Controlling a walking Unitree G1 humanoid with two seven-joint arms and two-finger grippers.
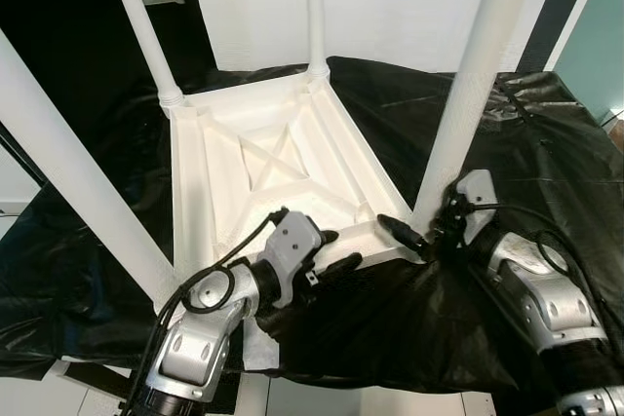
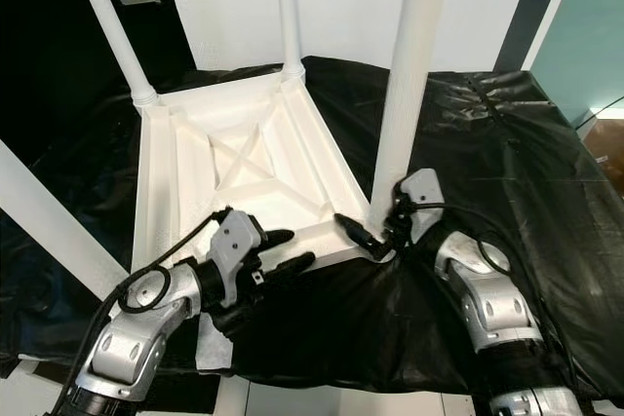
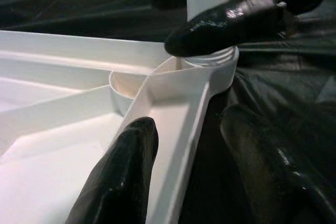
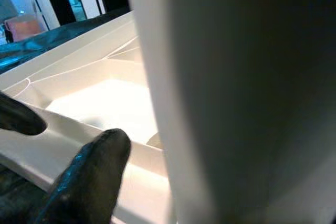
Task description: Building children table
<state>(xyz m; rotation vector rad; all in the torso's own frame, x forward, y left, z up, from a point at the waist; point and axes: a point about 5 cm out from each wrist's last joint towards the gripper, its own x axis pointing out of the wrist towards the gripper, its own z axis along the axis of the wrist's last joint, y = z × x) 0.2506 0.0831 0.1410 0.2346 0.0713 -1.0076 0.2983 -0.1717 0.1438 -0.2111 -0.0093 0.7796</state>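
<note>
Straddling the tabletop rim, left gripper faces right gripper.

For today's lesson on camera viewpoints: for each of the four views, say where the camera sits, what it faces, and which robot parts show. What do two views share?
Left eye view: head, looking down at the upturned white table; both arms show.
Right eye view: same scene, from slightly to the right.
Left wrist view: along the left gripper, open astride the table's rim.
Right wrist view: along the right gripper, close against the near-right leg.
Shared: both wrist views show that leg.

3 of 4 table legs cut off by top edge.
</note>
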